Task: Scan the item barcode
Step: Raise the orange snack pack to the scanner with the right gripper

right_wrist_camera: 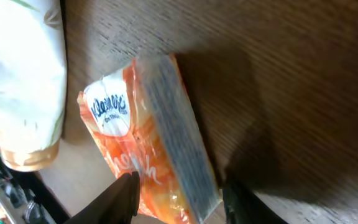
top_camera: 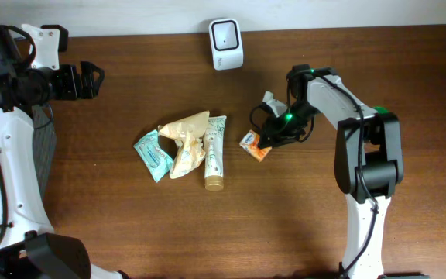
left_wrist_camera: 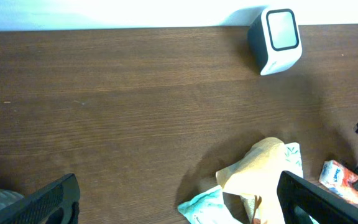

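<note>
An orange tissue pack (top_camera: 254, 146) (right_wrist_camera: 148, 143) lies on the brown table right of centre. My right gripper (top_camera: 268, 136) (right_wrist_camera: 179, 183) straddles its near end, one finger on the orange face and the other close against the grey-blue side. No barcode shows on the faces turned toward me. The white scanner (top_camera: 226, 43) (left_wrist_camera: 277, 38) stands at the table's back edge, apart from the pack. Far left, my left gripper (top_camera: 91, 80) (left_wrist_camera: 178, 186) hovers wide open with nothing in it. The pack (left_wrist_camera: 339, 180) also shows at the right of the left wrist view.
A pile sits mid-table: a tan crumpled bag (top_camera: 184, 139) (left_wrist_camera: 260, 168), a teal packet (top_camera: 153, 155) (left_wrist_camera: 201, 208) and a white tube with a tan cap (top_camera: 214, 155) (right_wrist_camera: 23, 74).
</note>
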`<state>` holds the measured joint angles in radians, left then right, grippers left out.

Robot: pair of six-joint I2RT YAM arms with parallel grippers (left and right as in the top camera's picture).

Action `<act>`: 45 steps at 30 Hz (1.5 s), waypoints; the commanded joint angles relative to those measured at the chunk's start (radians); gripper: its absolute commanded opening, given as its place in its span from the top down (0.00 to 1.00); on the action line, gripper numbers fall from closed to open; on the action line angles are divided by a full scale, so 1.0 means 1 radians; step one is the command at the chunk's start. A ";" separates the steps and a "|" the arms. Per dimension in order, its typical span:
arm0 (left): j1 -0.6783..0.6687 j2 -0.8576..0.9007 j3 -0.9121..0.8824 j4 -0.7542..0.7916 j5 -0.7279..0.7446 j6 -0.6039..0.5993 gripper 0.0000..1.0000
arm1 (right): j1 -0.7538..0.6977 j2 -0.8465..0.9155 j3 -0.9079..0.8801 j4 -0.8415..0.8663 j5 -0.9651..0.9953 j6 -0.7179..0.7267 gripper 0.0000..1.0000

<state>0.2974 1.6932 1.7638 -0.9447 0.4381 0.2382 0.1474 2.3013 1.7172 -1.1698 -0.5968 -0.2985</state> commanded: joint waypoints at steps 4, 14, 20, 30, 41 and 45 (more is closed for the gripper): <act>0.000 0.001 0.011 0.001 0.010 -0.010 0.01 | 0.010 -0.004 -0.081 0.065 -0.005 0.027 0.75; 0.000 0.001 0.011 0.001 0.010 -0.010 0.01 | -0.126 -0.248 -0.060 0.044 -0.492 0.067 0.96; 0.000 0.001 0.011 0.001 0.010 -0.010 0.01 | -0.294 -0.384 -0.062 0.010 -0.917 0.068 0.96; 0.000 0.001 0.011 0.001 0.010 -0.010 0.01 | -0.148 -0.380 -0.158 0.111 -0.956 0.156 0.96; 0.000 0.001 0.011 0.001 0.010 -0.010 0.01 | 0.018 -0.380 0.039 0.278 -0.148 0.416 0.96; 0.000 0.001 0.011 0.001 0.010 -0.010 0.01 | 0.175 -0.380 0.320 0.255 0.430 0.410 0.96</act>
<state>0.2974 1.6932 1.7638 -0.9455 0.4381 0.2382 0.2443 1.9347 1.9152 -0.9379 -0.6338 0.1116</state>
